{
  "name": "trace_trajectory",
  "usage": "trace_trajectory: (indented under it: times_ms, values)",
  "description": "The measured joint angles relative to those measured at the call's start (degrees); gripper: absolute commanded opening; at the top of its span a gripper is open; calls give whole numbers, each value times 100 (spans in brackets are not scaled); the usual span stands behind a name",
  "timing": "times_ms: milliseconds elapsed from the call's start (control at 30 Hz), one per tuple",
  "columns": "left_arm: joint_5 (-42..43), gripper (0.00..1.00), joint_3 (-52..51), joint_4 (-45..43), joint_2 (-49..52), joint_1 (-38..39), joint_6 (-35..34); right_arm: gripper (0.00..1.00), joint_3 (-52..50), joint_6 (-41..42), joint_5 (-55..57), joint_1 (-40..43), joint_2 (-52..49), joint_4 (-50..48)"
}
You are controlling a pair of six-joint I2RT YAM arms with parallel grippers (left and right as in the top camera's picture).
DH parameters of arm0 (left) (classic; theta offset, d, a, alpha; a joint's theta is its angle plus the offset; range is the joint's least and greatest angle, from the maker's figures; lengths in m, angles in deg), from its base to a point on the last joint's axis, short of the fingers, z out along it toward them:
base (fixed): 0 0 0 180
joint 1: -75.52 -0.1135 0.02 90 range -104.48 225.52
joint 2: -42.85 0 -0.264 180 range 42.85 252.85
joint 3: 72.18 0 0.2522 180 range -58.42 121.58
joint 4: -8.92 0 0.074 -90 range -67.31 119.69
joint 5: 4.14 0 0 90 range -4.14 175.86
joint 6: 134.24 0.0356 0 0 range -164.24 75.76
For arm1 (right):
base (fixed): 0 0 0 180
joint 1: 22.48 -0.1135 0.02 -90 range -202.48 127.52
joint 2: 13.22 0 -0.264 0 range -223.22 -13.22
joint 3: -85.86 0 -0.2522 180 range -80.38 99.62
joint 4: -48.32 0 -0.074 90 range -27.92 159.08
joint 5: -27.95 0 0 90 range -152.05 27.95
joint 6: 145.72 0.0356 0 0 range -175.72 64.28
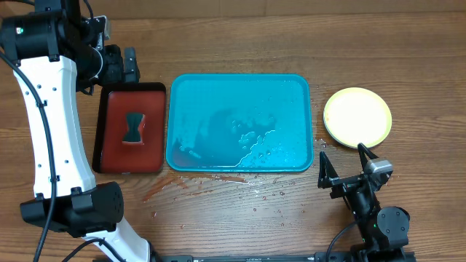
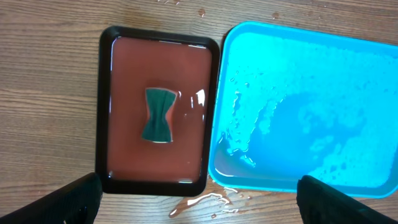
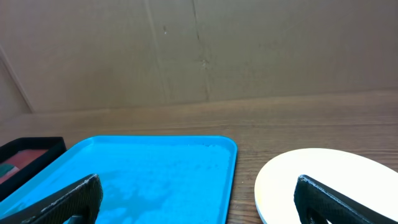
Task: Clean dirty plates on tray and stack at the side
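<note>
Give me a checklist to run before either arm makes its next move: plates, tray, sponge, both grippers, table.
1. The plates sit at the side, right of the turquoise tray and off it: ok. The top face shows no smears. How many are stacked: cannot tell.
2. The turquoise tray holds nothing but water drops: ok.
3. The sponge lies in the dark red tray: ok.
4. The left gripper is open and empty: ok.
5. The right gripper is open and empty, near the plates: ok.
6. The table is dry: not ok, spilled water in front of the turquoise tray.
</note>
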Motion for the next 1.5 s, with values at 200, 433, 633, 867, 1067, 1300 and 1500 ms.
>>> trace_trajectory:
  times_ms: [200, 433, 633, 867, 1067, 1300, 1500]
  values:
    - [-175, 100, -11, -48, -540, 459, 114, 100, 0, 0, 0, 0, 0, 0]
    - [-758, 99, -7, -33, -2063, 911, 330, 100, 0, 2, 2, 0, 0, -2]
    - [-800, 100, -343, -494, -3254, 911, 348, 100, 0, 0, 0, 2, 0, 0]
    - [-595, 100, -3145, -3134, -5134, 911, 348, 100, 0, 0, 2, 0, 4, -2]
    - [-216, 100, -6096, -5364, -6776, 911, 348, 100, 0, -2, 0, 0, 4, -7]
    - [-35, 100, -9191, -7444, -8297, 911, 348, 100, 0, -2, -2, 0, 4, -4]
    - [2, 100, -10979, -8800, -9455, 911, 348, 100, 0, -2, 2, 0, 4, -2]
